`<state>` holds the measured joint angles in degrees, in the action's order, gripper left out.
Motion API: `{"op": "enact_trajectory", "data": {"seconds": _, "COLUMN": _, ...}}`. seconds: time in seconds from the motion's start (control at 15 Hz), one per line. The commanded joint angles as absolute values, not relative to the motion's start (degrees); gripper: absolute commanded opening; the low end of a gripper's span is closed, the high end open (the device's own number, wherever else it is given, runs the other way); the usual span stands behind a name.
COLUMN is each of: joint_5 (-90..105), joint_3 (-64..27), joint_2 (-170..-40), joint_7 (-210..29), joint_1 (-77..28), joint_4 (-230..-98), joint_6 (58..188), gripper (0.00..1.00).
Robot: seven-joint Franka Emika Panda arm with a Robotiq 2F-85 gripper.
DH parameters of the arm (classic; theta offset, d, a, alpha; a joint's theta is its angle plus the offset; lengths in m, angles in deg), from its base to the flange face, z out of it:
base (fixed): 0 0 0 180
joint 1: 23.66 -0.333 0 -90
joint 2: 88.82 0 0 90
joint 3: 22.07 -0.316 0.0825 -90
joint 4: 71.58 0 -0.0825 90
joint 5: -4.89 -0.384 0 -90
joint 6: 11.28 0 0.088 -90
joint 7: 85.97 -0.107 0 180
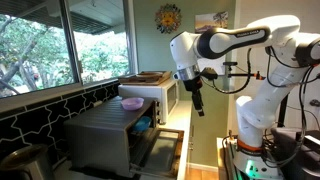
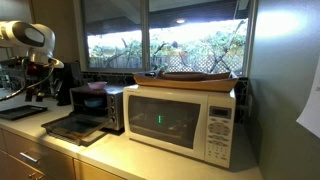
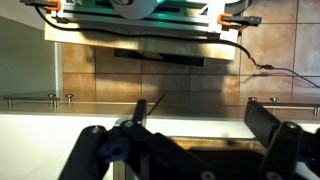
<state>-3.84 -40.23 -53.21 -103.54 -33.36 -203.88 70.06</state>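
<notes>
**Arm off the counter, jaws apart and empty**

Left: white arm, bent over at the elbow. Its gripper hangs downward in the air, fingers spread wide, holding nothing.
Next right, nearest the gripper: toaster oven, door dropped open, pink bowl on top.
Right: microwave, panel lettering too small to read, wooden tray above.
Pale counter; windows behind.

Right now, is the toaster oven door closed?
No, the door of the toaster oven lies folded down flat in front of it, leaving the cavity exposed.
</notes>
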Motion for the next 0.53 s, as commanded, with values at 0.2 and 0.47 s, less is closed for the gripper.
{"op": "enact_trajectory", "data": {"seconds": 0.2, "joint_5": -3.77, "joint_3": -40.1, "joint_2": -53.3, "joint_7": -103.64, "joint_1": -33.53, "joint_4": -203.78, "joint_6": 69.99, "gripper": 1.0}}
{"op": "enact_trajectory", "data": {"seconds": 0.47, "joint_5": -7.83, "joint_3": -39.06, "joint_2": -52.02, "joint_7": -104.35, "joint_1": -33.45, "joint_4": -206.84, "joint_6": 76.72, "gripper": 1.0}}
